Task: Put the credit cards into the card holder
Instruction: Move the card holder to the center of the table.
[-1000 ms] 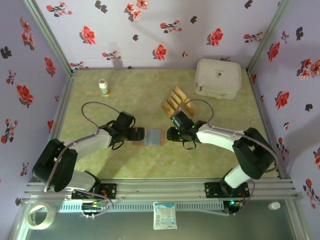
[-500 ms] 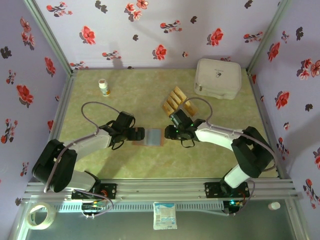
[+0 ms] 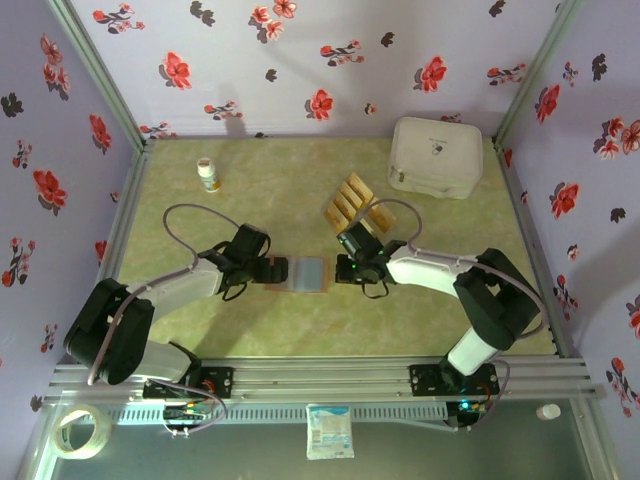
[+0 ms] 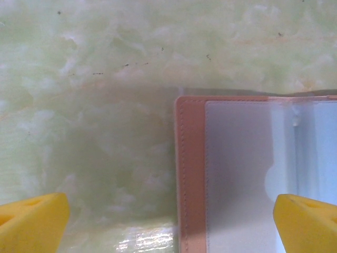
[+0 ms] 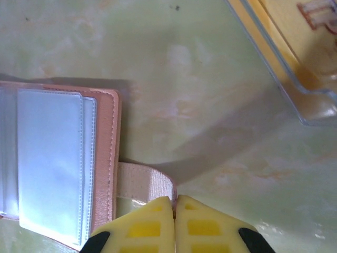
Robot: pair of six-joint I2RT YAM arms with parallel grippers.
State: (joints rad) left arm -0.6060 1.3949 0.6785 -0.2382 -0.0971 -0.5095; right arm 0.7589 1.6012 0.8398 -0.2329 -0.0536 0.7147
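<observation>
A: What moved?
B: Right gripper [image 5: 175,203] slid left; its closed fingers meet the strap [image 5: 145,182] of the open reddish-brown folding card holder [image 3: 302,273], mid-table.
A: Left gripper [image 4: 168,206]?
B: Spread wide, straddling its edge. The flat tan-orange credit cards [image 3: 350,198] wait just behind.

Both arms stretch low and inward, wrists facing each other. The left gripper [image 4: 169,213] has its jaws spread wide; the right gripper [image 5: 175,205] has its yellow fingers pressed together.

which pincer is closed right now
The right pincer: its yellow fingertips meet at the strap of the flat reddish-brown card holder, while the left pincer has its fingertips wide apart.
</observation>
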